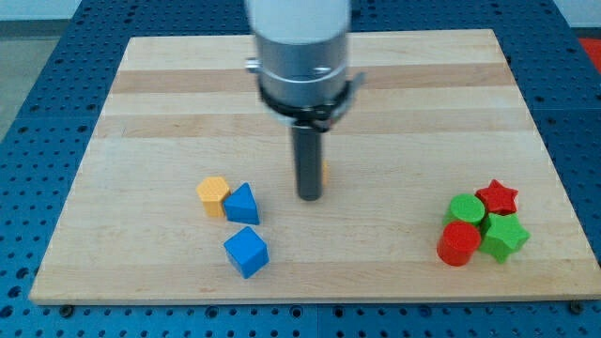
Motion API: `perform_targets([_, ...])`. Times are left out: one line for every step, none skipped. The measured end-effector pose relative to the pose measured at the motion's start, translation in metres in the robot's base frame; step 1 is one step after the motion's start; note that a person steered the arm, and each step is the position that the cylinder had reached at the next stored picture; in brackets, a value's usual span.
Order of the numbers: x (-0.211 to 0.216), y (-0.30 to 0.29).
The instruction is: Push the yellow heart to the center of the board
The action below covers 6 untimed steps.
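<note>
My tip (pixel 310 197) rests on the wooden board (pixel 150 103) a little below its middle. A thin yellow sliver (pixel 324 172) shows at the rod's right edge just above the tip; it is a yellow block almost wholly hidden behind the rod, and its shape cannot be made out. Another yellow block (pixel 213 195), roughly pentagonal or hexagonal, lies to the tip's left, about a hundred pixels away. It touches a blue triangular block (pixel 242 203).
A blue cube (pixel 246 252) lies below the blue triangle, near the board's bottom edge. At the view's lower right sits a tight cluster: a green cylinder (pixel 466 208), a red star (pixel 498 197), a green star (pixel 504 236) and a red cylinder (pixel 459 244).
</note>
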<state>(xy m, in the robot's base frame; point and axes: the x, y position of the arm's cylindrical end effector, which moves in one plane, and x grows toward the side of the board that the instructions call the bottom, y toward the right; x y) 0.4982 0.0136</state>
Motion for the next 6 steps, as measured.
perform_targets([-0.029, 0.047])
perform_targets([-0.060, 0.041])
perform_targets([-0.021, 0.036])
perform_targets([0.018, 0.028])
perform_targets([0.009, -0.007])
perform_targets([-0.051, -0.008])
